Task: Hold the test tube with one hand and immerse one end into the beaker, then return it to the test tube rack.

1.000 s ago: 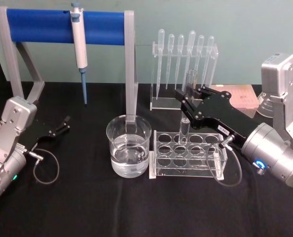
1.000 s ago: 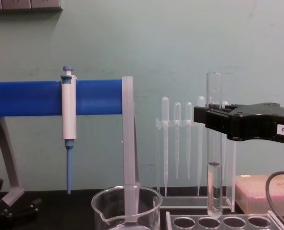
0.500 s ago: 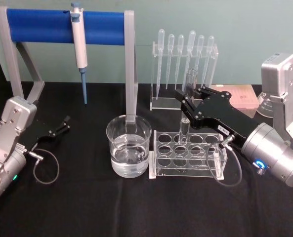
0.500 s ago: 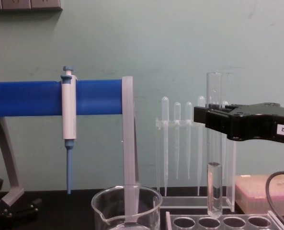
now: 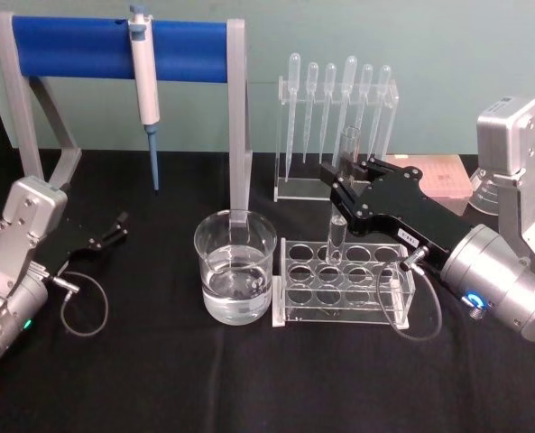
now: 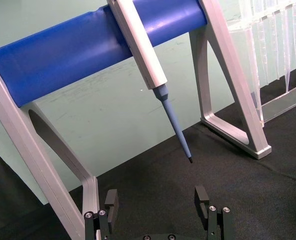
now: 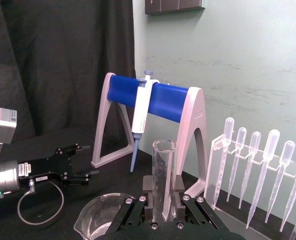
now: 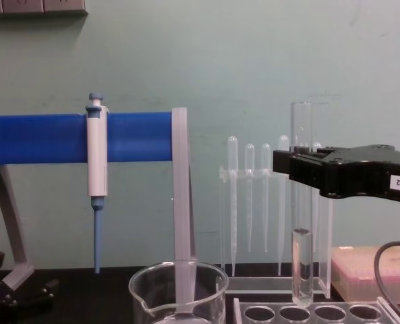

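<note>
Chest view first: the test tube point(image 8: 301, 270) is held upright by the right tool point(image 8: 297, 169), which is closed tight on the glass partway up. The round bottom is seen hanging just above a back-row hole of the test tube rack point(image 5: 343, 293). Whether the tip has cleared the rack's top plate cannot be told for certain. The beaker point(image 5: 235, 236), partly filled with water, is found just beside the rack on its left, with its wall almost touching the rack's base. The left tool point(image 6: 155, 197) is parked well away from the rack, beyond the beaker, low over the desk point(image 5: 249, 379), and its fingers are spread wide with nothing between them.

Trouble could be expected from here. If the tube is swung toward the beaker before it is raised, its tip could be caught on the rack's plate or knocked against the beaker's rim. The glass could be chipped, or the rack dragged along. A smooth tube can also be lost through flat jaws if the wrist is tilted sharply. A line of pipettes point(image 5: 339, 108) stands just behind the rack and could be clipped if the tube is carried too far back.
</note>
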